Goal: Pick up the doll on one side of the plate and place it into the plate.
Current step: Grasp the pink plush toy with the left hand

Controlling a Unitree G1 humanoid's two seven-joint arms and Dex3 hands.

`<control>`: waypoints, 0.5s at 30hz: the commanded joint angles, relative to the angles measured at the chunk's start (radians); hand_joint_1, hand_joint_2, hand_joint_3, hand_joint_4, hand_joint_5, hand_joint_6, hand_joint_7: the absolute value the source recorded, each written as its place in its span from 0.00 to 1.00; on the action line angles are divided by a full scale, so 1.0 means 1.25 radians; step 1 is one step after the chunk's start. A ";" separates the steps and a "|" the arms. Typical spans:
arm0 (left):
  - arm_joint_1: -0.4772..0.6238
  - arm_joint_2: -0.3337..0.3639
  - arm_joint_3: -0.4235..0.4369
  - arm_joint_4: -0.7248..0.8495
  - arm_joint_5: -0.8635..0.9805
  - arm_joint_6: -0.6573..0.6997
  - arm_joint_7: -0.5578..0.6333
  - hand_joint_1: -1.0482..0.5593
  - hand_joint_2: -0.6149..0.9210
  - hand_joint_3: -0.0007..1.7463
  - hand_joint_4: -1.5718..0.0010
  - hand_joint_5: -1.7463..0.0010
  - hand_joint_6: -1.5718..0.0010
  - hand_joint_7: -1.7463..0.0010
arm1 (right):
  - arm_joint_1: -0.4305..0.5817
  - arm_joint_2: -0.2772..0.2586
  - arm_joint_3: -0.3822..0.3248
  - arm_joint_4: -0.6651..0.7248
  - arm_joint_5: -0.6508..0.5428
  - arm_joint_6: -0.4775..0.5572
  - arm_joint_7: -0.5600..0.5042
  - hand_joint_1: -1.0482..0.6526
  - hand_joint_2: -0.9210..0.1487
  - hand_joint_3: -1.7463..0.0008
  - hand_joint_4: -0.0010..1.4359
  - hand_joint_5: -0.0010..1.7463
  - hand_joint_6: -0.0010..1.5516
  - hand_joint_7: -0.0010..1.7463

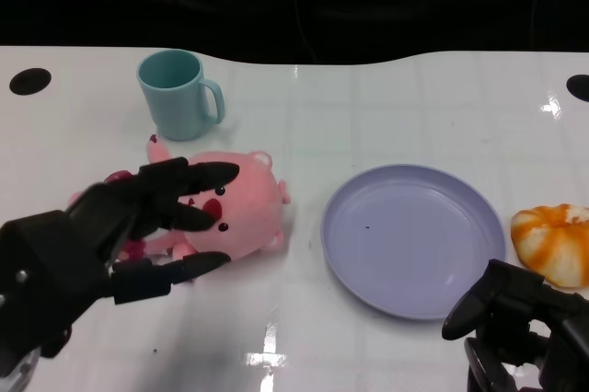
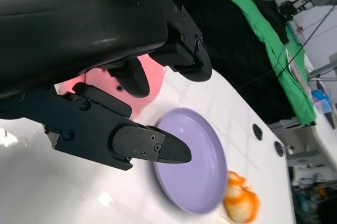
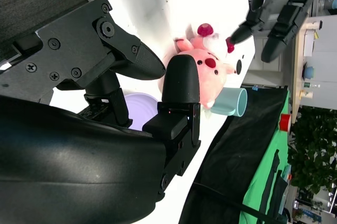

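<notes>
A pink plush doll point(image 1: 253, 203) lies on the white table, left of the purple plate point(image 1: 414, 245). My left hand point(image 1: 120, 236) hovers over the doll's left half. Its fingers point(image 1: 198, 185) spread above the doll's face, and the thumb reaches along the near side. It does not grip the doll. The left wrist view shows the doll point(image 2: 155, 84) between the fingers and the plate point(image 2: 200, 166) beyond. My right hand point(image 1: 520, 328) hovers near the front edge, right of the plate, and holds nothing. In the right wrist view the doll point(image 3: 208, 74) lies under the left hand point(image 3: 274, 3).
A teal mug point(image 1: 175, 93) stands behind the doll, handle to the right. An orange and white striped plush point(image 1: 552, 240) lies right of the plate. A black backdrop runs along the table's far edge.
</notes>
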 commanded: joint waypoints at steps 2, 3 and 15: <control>-0.046 0.052 -0.017 0.030 0.098 -0.035 -0.004 0.28 1.00 0.06 0.92 0.56 0.76 0.95 | 0.003 -0.006 -0.002 -0.001 0.000 0.003 -0.005 0.51 0.35 0.32 0.46 1.00 0.32 0.86; -0.054 0.062 -0.022 0.035 0.122 -0.041 -0.005 0.27 1.00 0.06 0.93 0.56 0.77 0.95 | 0.003 -0.006 -0.002 0.000 -0.001 0.002 -0.004 0.51 0.35 0.32 0.46 1.00 0.32 0.86; -0.147 0.141 -0.090 0.089 0.407 -0.060 -0.009 0.23 1.00 0.02 1.00 0.69 0.82 1.00 | 0.008 -0.005 0.004 -0.011 -0.006 0.008 -0.012 0.50 0.35 0.33 0.46 1.00 0.32 0.85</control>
